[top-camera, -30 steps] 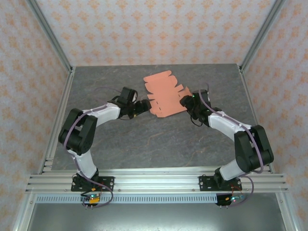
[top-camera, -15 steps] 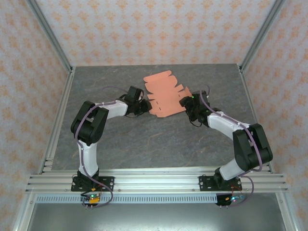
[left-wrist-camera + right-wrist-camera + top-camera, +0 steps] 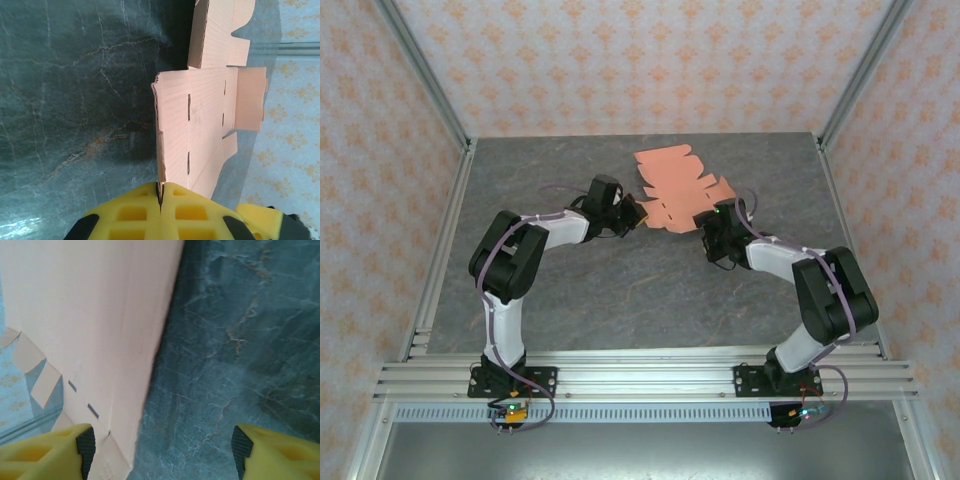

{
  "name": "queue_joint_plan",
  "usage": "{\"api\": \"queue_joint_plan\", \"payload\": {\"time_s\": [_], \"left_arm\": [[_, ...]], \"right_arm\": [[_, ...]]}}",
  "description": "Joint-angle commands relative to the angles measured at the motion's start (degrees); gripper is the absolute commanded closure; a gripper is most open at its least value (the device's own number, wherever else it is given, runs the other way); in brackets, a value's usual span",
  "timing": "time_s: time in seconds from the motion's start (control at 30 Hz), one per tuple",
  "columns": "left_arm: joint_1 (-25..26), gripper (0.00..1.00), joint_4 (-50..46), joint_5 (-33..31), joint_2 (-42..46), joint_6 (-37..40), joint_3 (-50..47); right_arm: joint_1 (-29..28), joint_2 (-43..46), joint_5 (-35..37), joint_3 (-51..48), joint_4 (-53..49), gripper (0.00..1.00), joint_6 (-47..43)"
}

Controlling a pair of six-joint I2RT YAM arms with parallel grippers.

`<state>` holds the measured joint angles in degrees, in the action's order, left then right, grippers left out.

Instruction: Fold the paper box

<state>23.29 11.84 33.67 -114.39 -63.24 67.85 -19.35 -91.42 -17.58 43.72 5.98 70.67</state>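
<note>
One edge of the paper box (image 3: pixel 680 185) is clamped by the left end effector (image 3: pixel 160 192); the right end effector (image 3: pixel 162 442) is spread apart.

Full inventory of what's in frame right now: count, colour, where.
paper box: 1, salmon-orange flat die-cut sheet, far centre of the table, between the grippers
table: 1, dark grey marbled, under everything
walls: 3, peach patterned, left, back and right of the table
frame rails: several, silver, near edge and corners
left gripper: 1, yellow pads, shut on the paper box's edge
right gripper: 1, yellow pads, open, by the paper box's right side
</note>
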Motion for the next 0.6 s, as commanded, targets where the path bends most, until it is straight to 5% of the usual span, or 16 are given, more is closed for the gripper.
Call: {"api": "queue_joint_plan", "payload": {"time_s": [0.0,0.1,0.43,0.57], "left_arm": [[0.63,1.00,2.36,0.78,4.06,-3.53,-0.01],[1.13,1.00,3.55,1.03,4.26,-5.59,-0.75],[1.94,0.97,4.70,1.59,6.60,-9.05,-2.10],[1.87,0.70,3.63,2.31,7.94,-8.12,-2.40]], "right_arm": [[-0.18,0.17,2.17,-0.49,3.71,0.26,2.27],[-0.03,-0.26,3.20,-0.37,6.04,0.29,2.40],[0.63,-3.97,4.56,0.59,15.11,0.75,0.52],[0.65,-1.55,6.21,1.45,11.46,0.96,-6.12]]}}
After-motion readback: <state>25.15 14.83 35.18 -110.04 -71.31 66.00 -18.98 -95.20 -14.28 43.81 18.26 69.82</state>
